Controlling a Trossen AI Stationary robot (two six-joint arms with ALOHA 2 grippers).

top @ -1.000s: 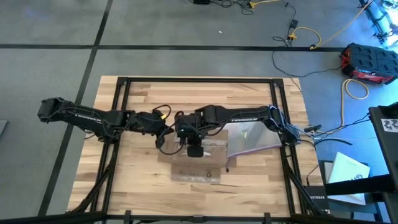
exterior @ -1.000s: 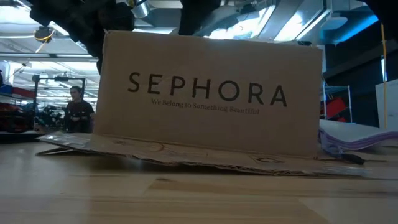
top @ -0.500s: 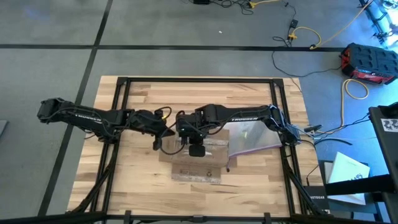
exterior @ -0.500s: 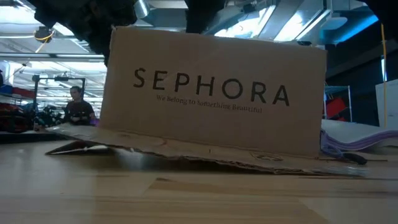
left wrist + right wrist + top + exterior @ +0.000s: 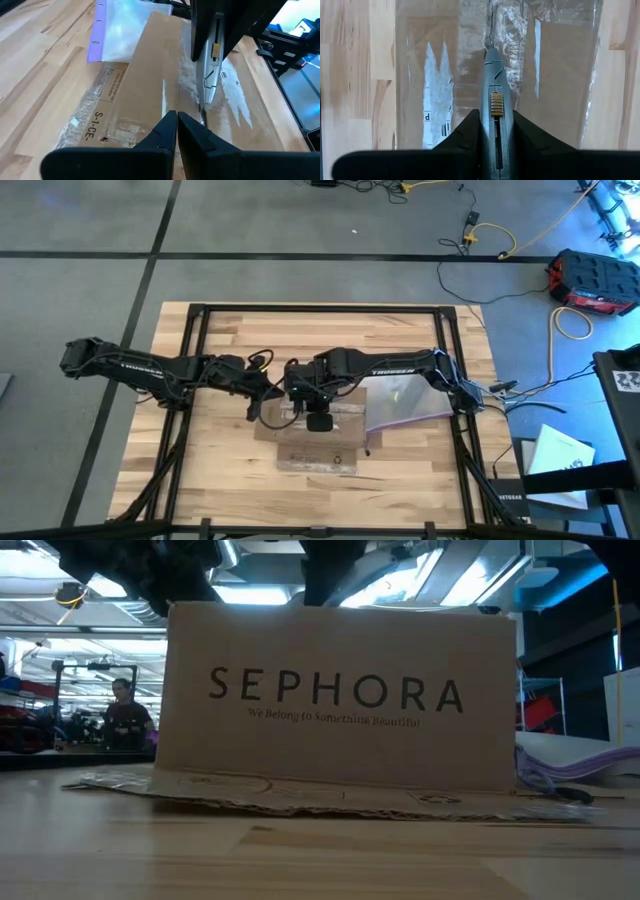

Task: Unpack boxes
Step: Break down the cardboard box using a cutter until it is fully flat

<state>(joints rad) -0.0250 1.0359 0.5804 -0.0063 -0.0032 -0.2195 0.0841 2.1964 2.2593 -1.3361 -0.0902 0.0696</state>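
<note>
Directly ahead of the right gripper (image 5: 495,131) (clamped on the knife (image 5: 492,80)), the box (image 5: 495,55) seam runs lengthwise.

"SEPHORA" on the box (image 5: 340,700); flap "S-1-CE-".

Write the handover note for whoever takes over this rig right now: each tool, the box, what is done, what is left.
Right tool: shut on the grey box cutter, blade tip at the taped centre seam of the Sephora box.
Left tool: shut, empty, fingertips over the box top beside the cutter.
Box: mid-table, top flaps closed, tape wrinkled; clear bag with purple zip edge beside it.
Done: cutter placed on the seam.
Left: slit tape, open flaps, unpack.
</note>
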